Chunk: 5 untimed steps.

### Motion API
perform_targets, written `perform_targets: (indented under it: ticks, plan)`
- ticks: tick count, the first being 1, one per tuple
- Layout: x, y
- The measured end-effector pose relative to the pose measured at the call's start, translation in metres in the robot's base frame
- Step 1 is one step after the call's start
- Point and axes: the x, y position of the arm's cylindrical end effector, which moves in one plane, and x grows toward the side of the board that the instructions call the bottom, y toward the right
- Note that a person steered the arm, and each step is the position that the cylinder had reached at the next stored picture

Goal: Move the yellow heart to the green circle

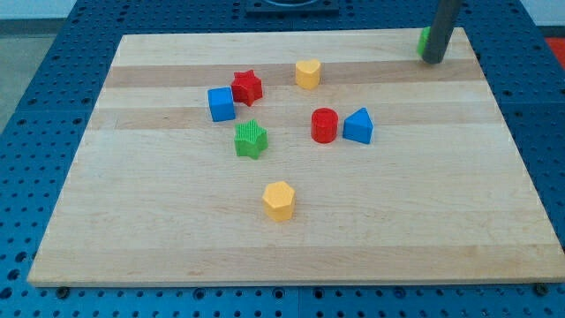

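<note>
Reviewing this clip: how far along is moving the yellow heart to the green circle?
Nothing looks done yet. The yellow heart sits near the board's top centre, well apart from the green circle at the top right corner, which is mostly hidden behind my rod. In hand: my tip rests beside the green circle, far from the heart. Left: bring the tip around to the heart's left side and push it rightward to the circle.

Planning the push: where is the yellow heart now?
The yellow heart sits near the board's top centre, right of the red star, up-left of the red cylinder.
</note>
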Motion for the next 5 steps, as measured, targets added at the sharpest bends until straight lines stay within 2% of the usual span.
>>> perform_targets:
  ticks: [3, 5]
  plan:
    - [-0.003, 0.000]
    - [0.016, -0.069]
